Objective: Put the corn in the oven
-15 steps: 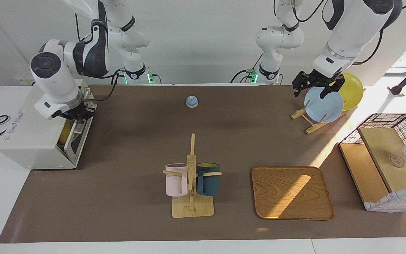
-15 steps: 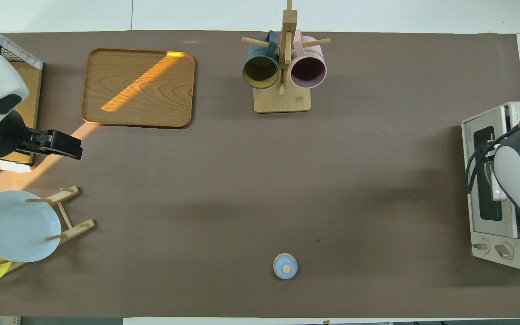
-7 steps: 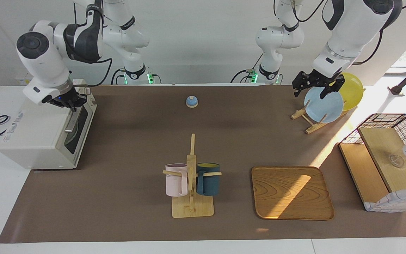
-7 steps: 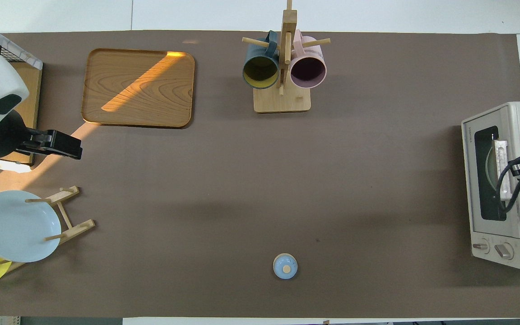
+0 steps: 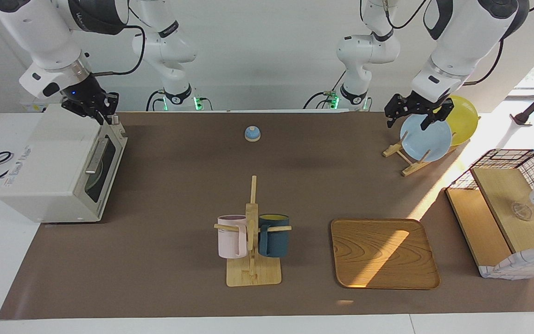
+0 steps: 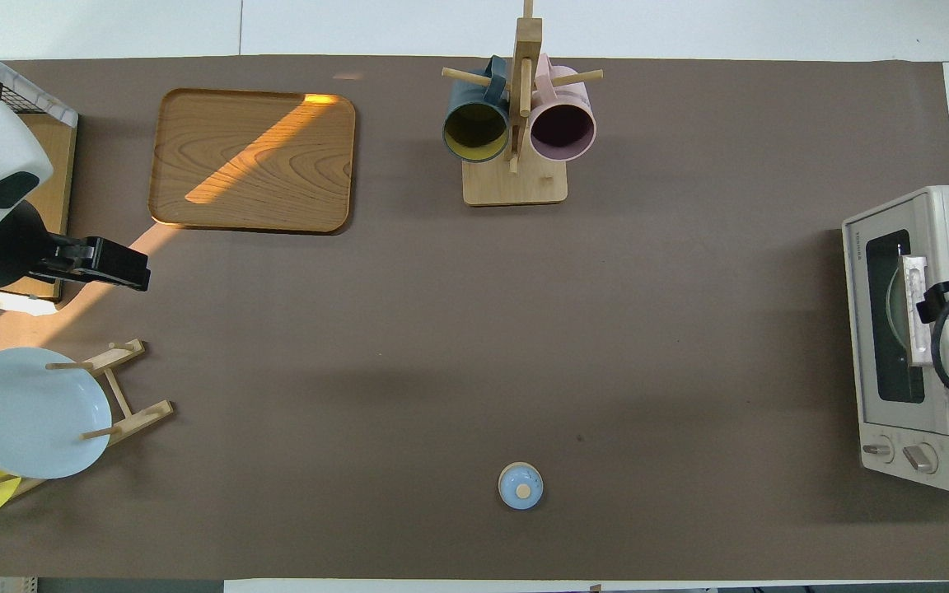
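Oven point(image 5: 58, 164) door shut; right hand point(image 5: 94, 109) above it, left hand point(image 5: 417, 112) beside plates point(image 5: 427, 138); finger spread unclear.

A wooden tray point(image 5: 384, 253) lies beside a mug rack point(image 5: 252, 241) holding a pink mug point(image 5: 231, 236) and a teal mug point(image 5: 274, 235); a small blue bell point(image 5: 252, 133) sits nearer the robots

Bright, sharp views; slanting sunlight streaks the wooden tray point(image 5: 384, 253)

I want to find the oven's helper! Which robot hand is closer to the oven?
The right gripper: it hangs just over the oven. The left gripper waits beside the blue plate, at the table's other end.
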Available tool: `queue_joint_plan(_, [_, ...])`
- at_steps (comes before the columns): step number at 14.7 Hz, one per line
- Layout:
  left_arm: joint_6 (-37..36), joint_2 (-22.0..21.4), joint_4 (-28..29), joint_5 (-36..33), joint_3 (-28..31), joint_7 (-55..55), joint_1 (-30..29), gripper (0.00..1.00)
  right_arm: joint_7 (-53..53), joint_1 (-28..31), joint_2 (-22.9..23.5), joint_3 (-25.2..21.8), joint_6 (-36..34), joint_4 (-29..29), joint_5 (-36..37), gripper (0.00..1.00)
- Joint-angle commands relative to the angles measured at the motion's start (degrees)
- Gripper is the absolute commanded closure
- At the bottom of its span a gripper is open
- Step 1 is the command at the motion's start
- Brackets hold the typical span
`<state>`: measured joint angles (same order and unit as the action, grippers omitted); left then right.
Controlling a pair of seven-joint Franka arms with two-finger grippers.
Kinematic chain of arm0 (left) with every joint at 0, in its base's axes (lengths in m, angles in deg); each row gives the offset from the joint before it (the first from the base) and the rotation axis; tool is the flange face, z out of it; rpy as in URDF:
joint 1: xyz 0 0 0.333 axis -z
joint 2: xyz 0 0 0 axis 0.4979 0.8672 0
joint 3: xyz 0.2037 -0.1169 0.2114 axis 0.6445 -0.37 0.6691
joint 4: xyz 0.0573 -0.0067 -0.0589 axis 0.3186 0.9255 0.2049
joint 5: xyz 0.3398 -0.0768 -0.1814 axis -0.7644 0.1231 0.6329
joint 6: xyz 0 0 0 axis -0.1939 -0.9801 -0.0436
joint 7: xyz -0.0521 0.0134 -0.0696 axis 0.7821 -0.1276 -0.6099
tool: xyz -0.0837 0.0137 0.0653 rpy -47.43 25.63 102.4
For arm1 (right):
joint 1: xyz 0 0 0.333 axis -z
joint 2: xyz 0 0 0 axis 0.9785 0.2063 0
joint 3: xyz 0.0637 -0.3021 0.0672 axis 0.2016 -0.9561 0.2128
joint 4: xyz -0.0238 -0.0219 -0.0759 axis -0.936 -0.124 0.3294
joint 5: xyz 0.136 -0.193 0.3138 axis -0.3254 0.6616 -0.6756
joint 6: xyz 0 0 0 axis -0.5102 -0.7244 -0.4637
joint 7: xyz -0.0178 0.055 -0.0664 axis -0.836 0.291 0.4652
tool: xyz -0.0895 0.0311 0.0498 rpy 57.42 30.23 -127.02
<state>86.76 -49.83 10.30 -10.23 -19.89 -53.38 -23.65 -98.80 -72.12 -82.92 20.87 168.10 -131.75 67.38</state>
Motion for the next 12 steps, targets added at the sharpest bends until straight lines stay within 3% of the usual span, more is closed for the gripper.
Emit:
queue_joint_plan(1, [0.86, -1.77, 2.00, 0.67, -0.24, -0.56, -0.85, 0.00, 0.96, -0.87, 1.43, -0.02, -0.78, 2.58, -1.71, 0.00])
queue_joint_plan(7, [0.86, -1.77, 2.00, 0.67, -0.24, -0.56, -0.85, 0.00, 3.35, -1.84, 2.22, 1.47, -1.40, 4.17, -1.09, 0.00])
queue_joint_plan(12, [0.86, -1.77, 2.00, 0.67, -0.24, -0.56, -0.85, 0.00, 3.44, -4.29, 1.69, -0.63, -2.54, 3.02, -0.83, 0.00])
